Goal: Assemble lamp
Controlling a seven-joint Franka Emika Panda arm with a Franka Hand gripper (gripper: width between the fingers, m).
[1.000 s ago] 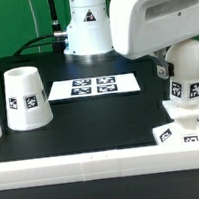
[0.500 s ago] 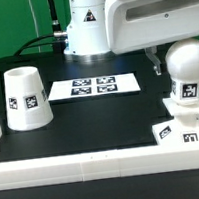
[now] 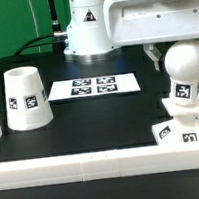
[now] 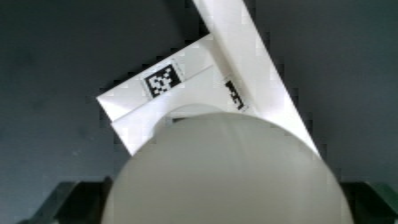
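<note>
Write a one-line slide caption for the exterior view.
Lamp assembly: bulb standing on the base at the exterior view's right, shade open end up, apart, at its left.

A green backdrop (image 3: 13,22) fills the space behind the matte black table (image 3: 100,123). A long white rail (image 3: 96,166) runs along the table's near edge, and dark cables (image 3: 38,40) trail over its far corner at the exterior view's left
</note>
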